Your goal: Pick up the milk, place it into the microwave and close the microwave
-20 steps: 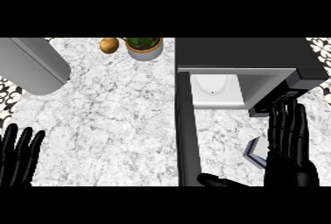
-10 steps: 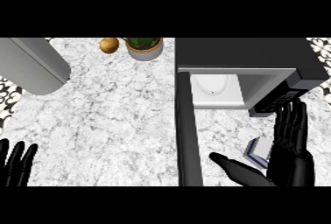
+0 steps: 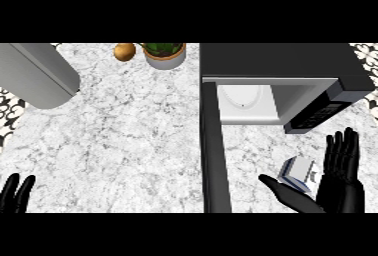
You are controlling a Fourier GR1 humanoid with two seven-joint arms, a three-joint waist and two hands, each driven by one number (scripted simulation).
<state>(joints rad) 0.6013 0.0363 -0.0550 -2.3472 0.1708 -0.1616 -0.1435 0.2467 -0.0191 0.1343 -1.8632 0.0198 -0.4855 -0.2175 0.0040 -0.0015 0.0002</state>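
We see one small white-and-blue milk carton [image 3: 299, 172] lying on the marble counter [image 3: 133, 135], between the thumb and straight, spread fingers of the open right hand [image 3: 339, 187], partly hidden. One black microwave [image 3: 284, 75] stands beyond, its door [image 3: 212, 155] swung open. The left hand [image 3: 15, 192], cut off, shows straight fingers at the lower left.

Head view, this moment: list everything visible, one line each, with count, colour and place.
Microwave: one, black, far right, white inside.
Microwave door: one, black, swung open toward the near edge.
Milk: one, white and blue carton, between the right hand's thumb and fingers.
Potted plant: one, green in a grey pot, far centre.
Brown round item: one, left of the pot.
Grey appliance: one, far left.
Counter: white-grey marble.
Left hand: black, lower left, open.
Right hand: black, lower right, open.
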